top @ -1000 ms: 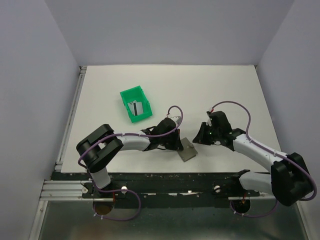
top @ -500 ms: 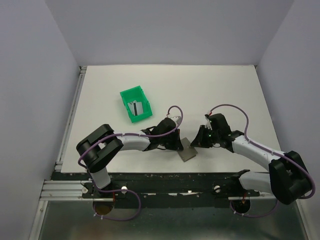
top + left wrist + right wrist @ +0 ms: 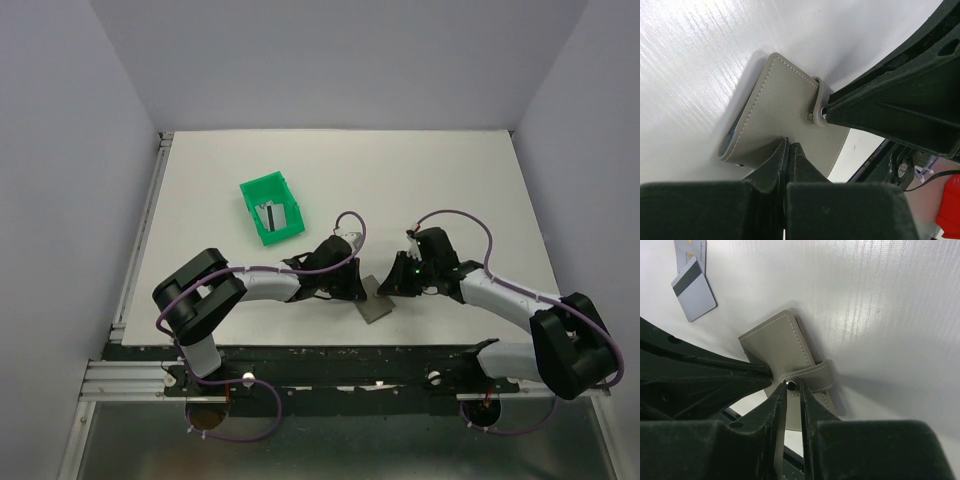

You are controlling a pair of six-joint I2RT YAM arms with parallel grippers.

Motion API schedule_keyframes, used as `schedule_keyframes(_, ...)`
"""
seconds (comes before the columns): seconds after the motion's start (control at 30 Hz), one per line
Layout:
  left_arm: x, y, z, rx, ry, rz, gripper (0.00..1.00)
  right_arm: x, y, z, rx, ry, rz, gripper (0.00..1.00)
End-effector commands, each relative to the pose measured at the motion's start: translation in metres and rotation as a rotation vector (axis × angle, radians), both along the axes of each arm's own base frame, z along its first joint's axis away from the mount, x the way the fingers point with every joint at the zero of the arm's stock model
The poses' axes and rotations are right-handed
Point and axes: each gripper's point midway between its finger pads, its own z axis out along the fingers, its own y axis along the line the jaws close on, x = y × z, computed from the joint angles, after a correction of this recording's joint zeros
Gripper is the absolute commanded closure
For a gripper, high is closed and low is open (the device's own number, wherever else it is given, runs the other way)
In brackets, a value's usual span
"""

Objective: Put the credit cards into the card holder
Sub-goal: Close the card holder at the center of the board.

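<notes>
As far as I can judge, the task is only at its beginning, because no card is inside the wallet (image 3: 377, 302) yet. The wallet lies folded on the counter (image 3: 430, 170) between the two arms, and both grippers work on it. The left gripper (image 3: 788, 148) has its fingers pressed almost together on one edge of the wallet and pinches the cover there. This side seems a little raised, so that some blue lining shows. The right gripper (image 3: 790, 392) comes from the opposite side, with its fingers close together around the snap tab (image 3: 812, 375). It seems to pinch the tab, but I cannot tell if the snap is released. Two cards (image 3: 694, 290) lie flat on the counter near the wallet, not touching it. A third card (image 3: 267, 216) sits in the green bin (image 3: 262, 183), well apart from the wallet. What is left is to open the wallet and then to put all the cards in.
</notes>
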Motion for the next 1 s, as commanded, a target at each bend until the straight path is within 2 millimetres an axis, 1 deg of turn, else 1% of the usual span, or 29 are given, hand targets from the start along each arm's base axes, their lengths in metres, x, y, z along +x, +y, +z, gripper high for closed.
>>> schedule_keyframes(0.0, -0.013, 0.008, -0.021, 0.070, 0.048, -0.022, 1.00, 0.002, 0.006, 0.002, 0.027, -0.005, 0.022, 0.75)
schedule_keyframes(0.53, -0.012, 0.007, -0.022, 0.072, 0.051, -0.021, 1.00, 0.003, 0.010, -0.004, 0.031, 0.018, 0.039, 0.75)
schedule_keyframes(0.97, -0.012, 0.005, -0.021, 0.067, 0.053, -0.025, 1.00, 0.005, -0.002, -0.010, -0.068, 0.031, 0.039, 0.75)
